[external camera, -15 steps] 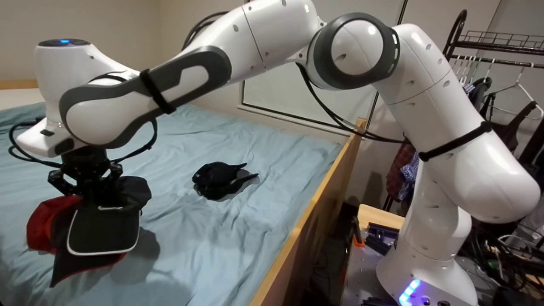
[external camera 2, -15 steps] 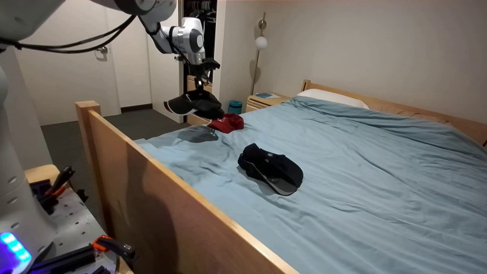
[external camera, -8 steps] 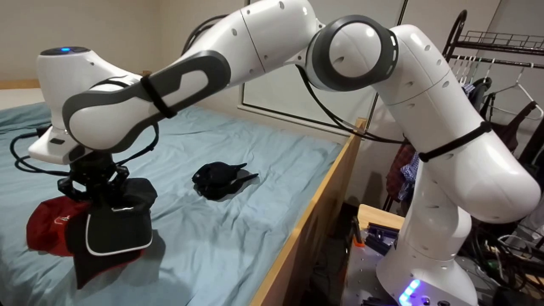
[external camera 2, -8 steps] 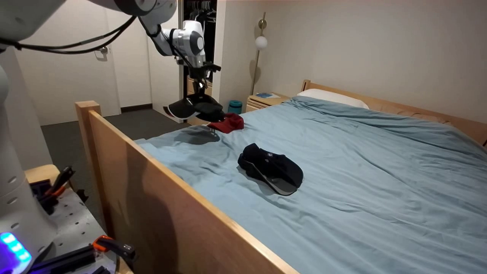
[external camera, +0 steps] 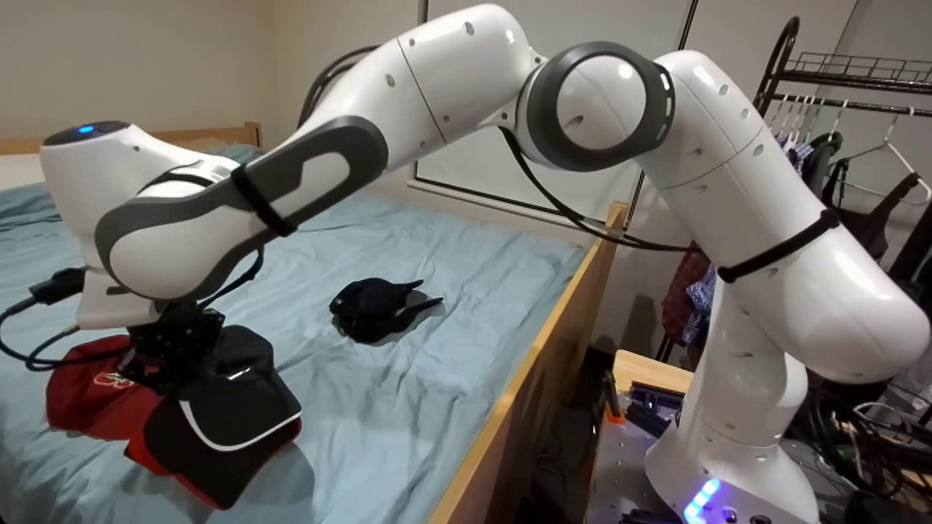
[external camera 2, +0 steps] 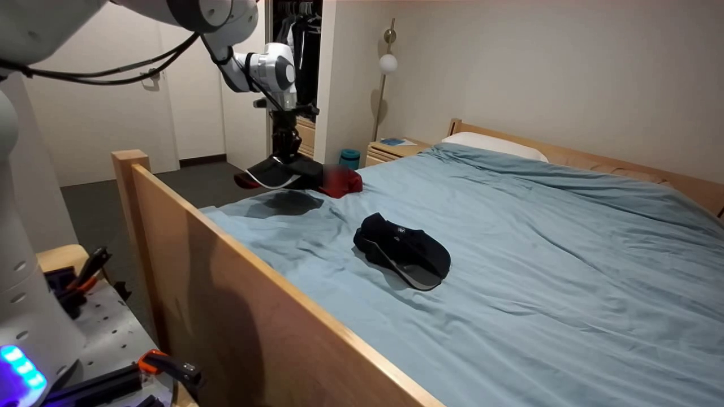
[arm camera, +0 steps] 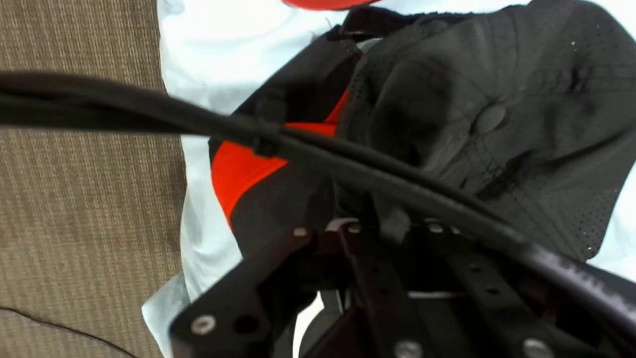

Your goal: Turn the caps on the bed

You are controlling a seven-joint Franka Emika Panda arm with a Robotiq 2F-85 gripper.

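My gripper (external camera: 178, 375) is shut on a black cap (external camera: 237, 407) with white trim and a red-edged brim. The cap hangs tilted just above the bed (external camera: 408, 407), its shadow below it. In the wrist view my gripper (arm camera: 392, 226) meets the dark fabric; the fingertips are largely hidden by the cap and a cable. In an exterior view the held cap (external camera 2: 277, 172) overlaps a red cap (external camera 2: 344, 182) lying on the bed; the red cap (external camera: 91, 393) is partly behind my gripper. Another black cap (external camera: 371, 309) lies apart on the bed, also in an exterior view (external camera 2: 404, 243).
A wooden bed end board (external camera 2: 271, 294) stands between the robot base and the mattress. A cable (arm camera: 387, 174) crosses the wrist view. The floor (arm camera: 89, 209) shows past the bed's edge. A nightstand (external camera 2: 396, 148) and lamp (external camera 2: 388, 64) stand farther back.
My gripper has moved lower with the held cap, which has turned and tilted. In an exterior view it has shifted right. The red cap and the other black cap have not moved.
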